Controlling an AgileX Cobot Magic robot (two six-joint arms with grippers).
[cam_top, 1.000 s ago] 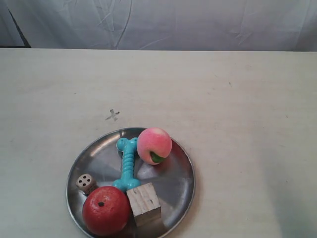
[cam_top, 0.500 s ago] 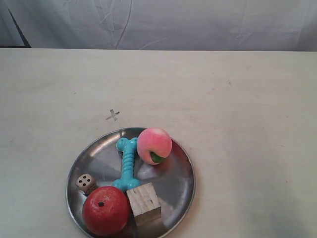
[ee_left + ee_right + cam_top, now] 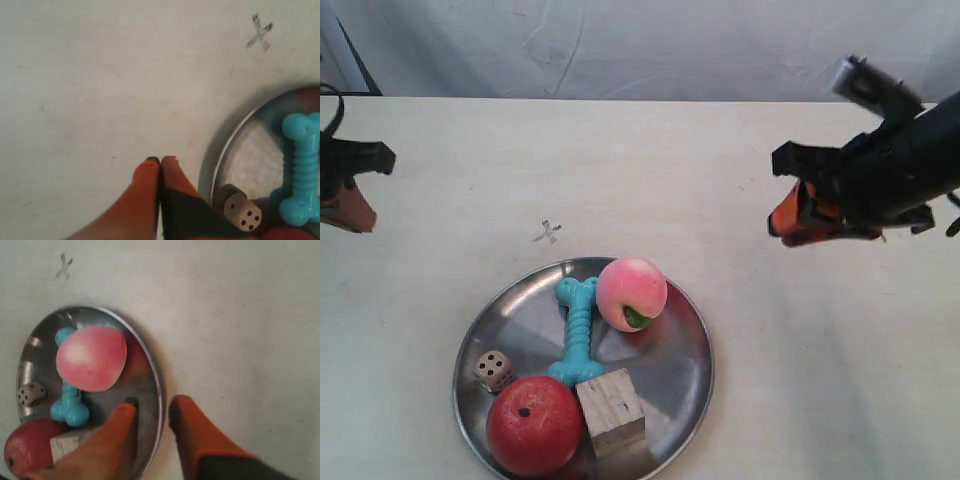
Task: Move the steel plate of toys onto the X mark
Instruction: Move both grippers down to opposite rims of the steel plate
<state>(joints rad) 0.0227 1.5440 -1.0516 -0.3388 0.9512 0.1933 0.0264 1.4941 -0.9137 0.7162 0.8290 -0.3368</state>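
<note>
Found left pincer (image 3: 160,160) pressed closed, tips touching, over the pale worktop (image 3: 800,380). Saw the X mark (image 3: 548,232) near the steel plate (image 3: 525,315), not touching its rim. Counted die (image 3: 494,370), apple (image 3: 533,424), bone (image 3: 577,330), cube (image 3: 610,410) and peach (image 3: 631,293) on that plate. Found right pincer (image 3: 155,402) with fingers spread apart.

Bright, even, diffuse light fills every view, leaving only a faint soft shadow hugging the steel plate (image 3: 675,375), whose metal gives a dull, smeared sheen. The exterior view is fairly sharp. Both wrist views are softer, with the left gripper (image 3: 160,160) and the right gripper (image 3: 152,407) blurred close to the lens.
</note>
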